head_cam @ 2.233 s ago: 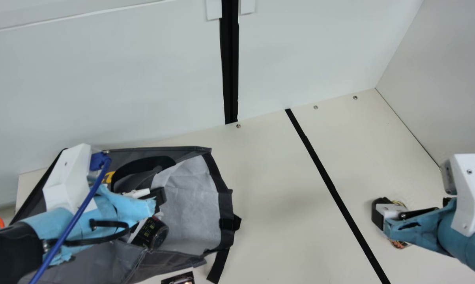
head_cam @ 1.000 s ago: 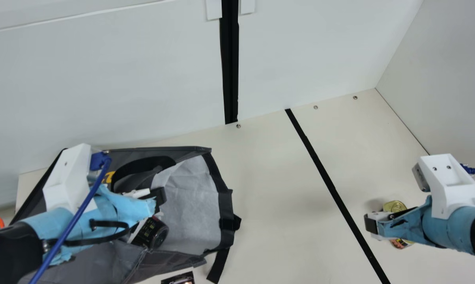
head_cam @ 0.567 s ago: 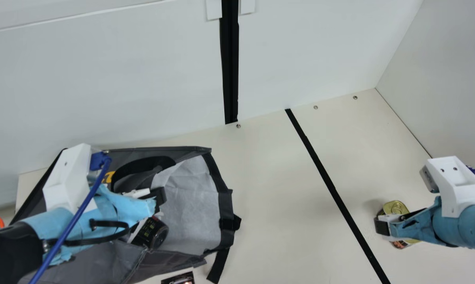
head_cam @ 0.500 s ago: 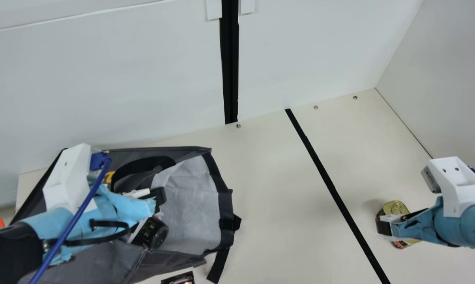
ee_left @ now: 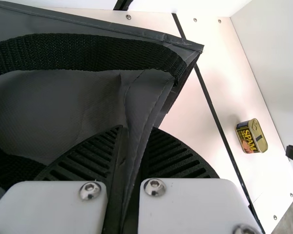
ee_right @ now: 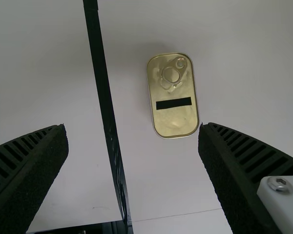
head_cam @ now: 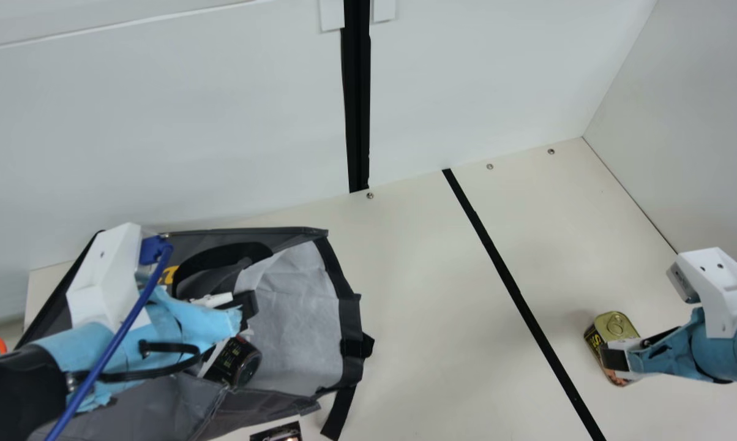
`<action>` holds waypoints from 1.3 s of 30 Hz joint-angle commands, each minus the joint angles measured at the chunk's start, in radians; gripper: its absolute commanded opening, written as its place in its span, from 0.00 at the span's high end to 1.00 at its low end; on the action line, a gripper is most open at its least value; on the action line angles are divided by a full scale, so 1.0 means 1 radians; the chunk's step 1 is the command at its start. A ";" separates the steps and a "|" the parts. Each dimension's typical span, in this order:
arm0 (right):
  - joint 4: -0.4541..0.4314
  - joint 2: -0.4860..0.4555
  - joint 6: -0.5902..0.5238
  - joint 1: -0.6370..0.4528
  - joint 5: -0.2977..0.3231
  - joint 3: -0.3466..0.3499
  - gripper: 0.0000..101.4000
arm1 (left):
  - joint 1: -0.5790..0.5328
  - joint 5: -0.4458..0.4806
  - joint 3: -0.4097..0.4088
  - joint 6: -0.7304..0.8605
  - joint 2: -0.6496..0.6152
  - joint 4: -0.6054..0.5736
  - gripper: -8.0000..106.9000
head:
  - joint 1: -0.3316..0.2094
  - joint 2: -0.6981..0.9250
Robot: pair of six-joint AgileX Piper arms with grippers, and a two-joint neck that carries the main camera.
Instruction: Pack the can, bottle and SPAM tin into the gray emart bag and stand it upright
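spam tin (ee_right: 175, 119): stands lid up near the tabletop's (head_cam: 442, 294) right edge. we judge it stiff and dense for its size, its painted walls rather slippery. we would grip low and square across the two long side walls, clear of the pull ring. right hand (ee_right: 133, 126): wide, nothing between its fingers; the tin lies off-centre, towards one finger, so we would centre first or risk nudging it.

gray emart bag (head_cam: 307, 318): on its side by the far left corner, mouth open; soft, likely to fold. left hand (ee_left: 139, 129): closed on its fabric near the rim, a sound hold for keeping the mouth in place.
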 commanded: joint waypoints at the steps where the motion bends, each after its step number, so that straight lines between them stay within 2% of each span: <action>1: 0.002 0.009 -0.023 -0.008 0.002 -0.001 0.06 | 0.000 0.000 0.000 0.000 0.000 0.000 1.00 | -0.023 -0.001; 24: 0.016 0.139 -0.197 -0.085 0.002 -0.017 0.06 | 0.000 0.000 0.000 0.000 0.000 0.000 1.00 | -0.023 -0.001; 39: 0.014 0.238 -0.273 -0.110 0.002 -0.041 0.06 | 0.000 0.000 0.000 0.000 0.000 0.000 1.00 | -0.023 -0.001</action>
